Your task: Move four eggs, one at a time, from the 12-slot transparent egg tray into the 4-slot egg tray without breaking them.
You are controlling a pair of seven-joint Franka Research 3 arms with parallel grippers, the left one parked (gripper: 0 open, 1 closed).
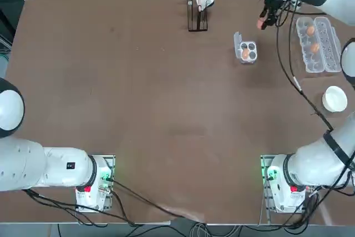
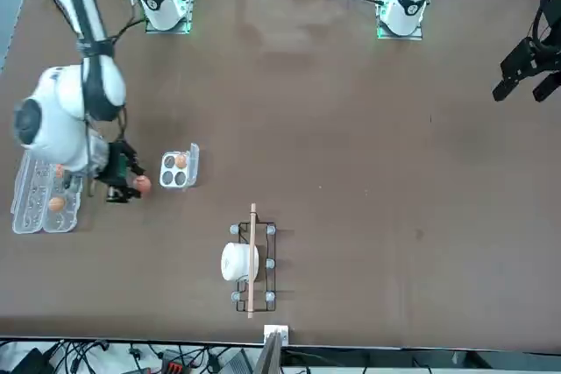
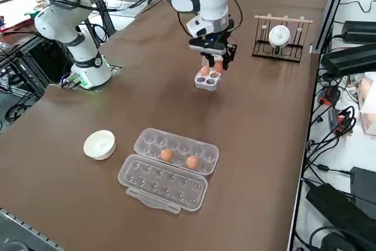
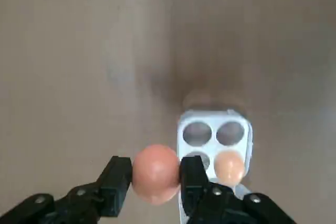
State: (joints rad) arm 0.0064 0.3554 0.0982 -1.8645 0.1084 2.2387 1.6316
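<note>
**Right gripper carries one egg, beside the small tray**

Four orange-brown oval eggs show in all. Two sit in the long clear plastic 12-slot egg tray (image 3: 176, 152), which lies open with its hinged lid (image 3: 161, 183) flat beside it: one egg (image 3: 167, 155) and a second egg (image 3: 191, 162) in cups of the same row, with an empty cup between them. A third egg (image 4: 229, 167) rests in one cup of the small square clear 4-slot egg tray (image 1: 247, 51); its other three cups are bare. The fourth egg (image 4: 155, 173) is clamped between the two black fingers of the right gripper (image 4: 155, 178), one finger pressing each side.

The gripper hangs above the table, between the two trays and closer to the small one. In the wrist view the held egg appears just beside the small tray's edge, not over a cup.

A single round white bowl (image 1: 335, 99) stands near the long tray. A black wire rack (image 2: 252, 265) with a wooden bar holds one white cup at the table's far edge. The table (image 1: 138, 92) is a plain brown surface. Cables and equipment lie along its sides.
</note>
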